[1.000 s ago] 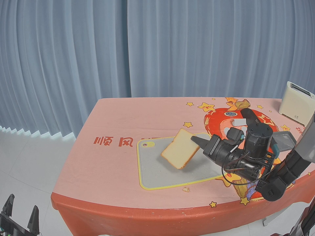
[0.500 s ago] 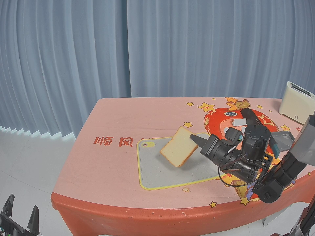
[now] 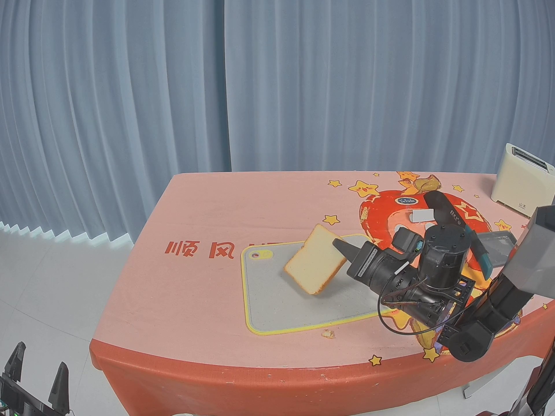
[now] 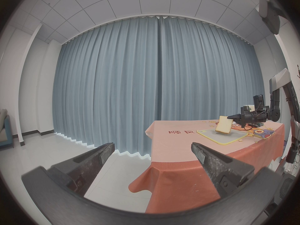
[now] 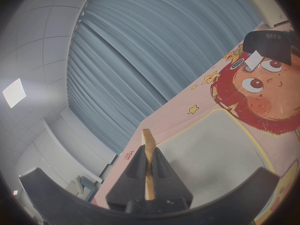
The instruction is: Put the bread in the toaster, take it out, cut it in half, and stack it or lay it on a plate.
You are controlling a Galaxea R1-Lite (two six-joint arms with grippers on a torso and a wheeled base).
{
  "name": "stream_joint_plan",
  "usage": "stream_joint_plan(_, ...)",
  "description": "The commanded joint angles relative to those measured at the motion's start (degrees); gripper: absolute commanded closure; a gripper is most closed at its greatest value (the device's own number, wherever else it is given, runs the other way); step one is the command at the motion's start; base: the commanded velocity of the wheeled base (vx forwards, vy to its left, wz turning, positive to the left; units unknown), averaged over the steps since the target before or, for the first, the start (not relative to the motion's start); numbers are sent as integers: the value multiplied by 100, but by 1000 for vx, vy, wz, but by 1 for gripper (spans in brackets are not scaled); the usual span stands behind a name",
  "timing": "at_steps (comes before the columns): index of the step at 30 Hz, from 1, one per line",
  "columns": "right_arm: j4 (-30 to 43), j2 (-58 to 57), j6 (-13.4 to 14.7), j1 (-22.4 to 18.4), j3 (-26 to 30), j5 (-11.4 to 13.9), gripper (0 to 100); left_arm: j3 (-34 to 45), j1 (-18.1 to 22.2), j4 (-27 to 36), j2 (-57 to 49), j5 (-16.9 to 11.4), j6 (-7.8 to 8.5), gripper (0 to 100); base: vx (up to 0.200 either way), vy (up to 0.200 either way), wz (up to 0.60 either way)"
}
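- One pink-clothed table (image 3: 219,203) carries a grey, yellow-rimmed cutting board (image 3: 277,301).
- Cream boxy toaster (image 3: 523,186) stands at its far right; slot contents cannot be told.
- Pale, tan-crusted bread slice (image 3: 315,260) tilts over the board, pinched by the right gripper (image 3: 338,245).
- Left gripper (image 4: 152,146) gapes wide, away from the table.

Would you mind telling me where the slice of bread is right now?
In the head view the bread is clamped in the right gripper, held tilted over the grey cutting board, right of centre.
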Motion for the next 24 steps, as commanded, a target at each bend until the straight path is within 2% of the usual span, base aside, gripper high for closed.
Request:
stream_joint_plan(1,-133,87,-15,55,47,-13,100,101,2,-2,-22,4,-6,0,0,0,0)
stream_joint_plan(13,-247,157,-85,63,91,-22,100,101,2,-2,-22,4,3,0,0,0,0)
stream_joint_plan(20,-256,157,-445,99,188,-40,100,101,2,-2,-22,4,-6,0,0,0,0)
stream_joint_plan(24,-256,157,-454,107,179,-83,100,101,2,-2,-22,4,3,0,0,0,0)
